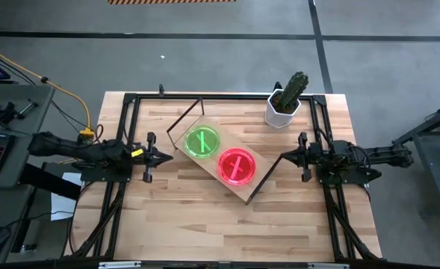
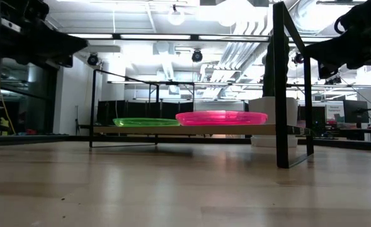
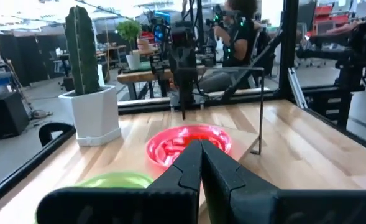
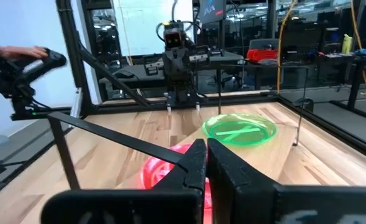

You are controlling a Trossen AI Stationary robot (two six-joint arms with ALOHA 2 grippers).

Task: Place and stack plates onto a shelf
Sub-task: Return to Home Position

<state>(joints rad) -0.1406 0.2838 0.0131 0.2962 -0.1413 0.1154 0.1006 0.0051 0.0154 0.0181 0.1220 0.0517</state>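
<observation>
Two plates lie flat on the shelf (image 1: 251, 190), a light wooden board on a dark wire frame set slantwise mid-table. The green plate (image 1: 203, 141) is on the board's far-left half and the pink-red plate (image 1: 237, 166) on its near-right half. In the low view the green plate (image 2: 146, 122) and the pink-red plate (image 2: 222, 117) sit side by side on the board (image 2: 191, 129). Whether either is a stack, I cannot tell. My left gripper (image 1: 167, 156) hovers shut left of the shelf, and my right gripper (image 1: 284, 157) hovers shut right of it. Both point at the shelf.
A cactus in a white pot (image 1: 285, 101) stands at the table's far right, beyond the shelf's far corner. Black frame rails (image 1: 122, 134) run along the table's left, right and far edges. Bare wooden tabletop (image 1: 205, 224) lies near of the shelf. A person (image 3: 238, 25) is beyond the table's right side.
</observation>
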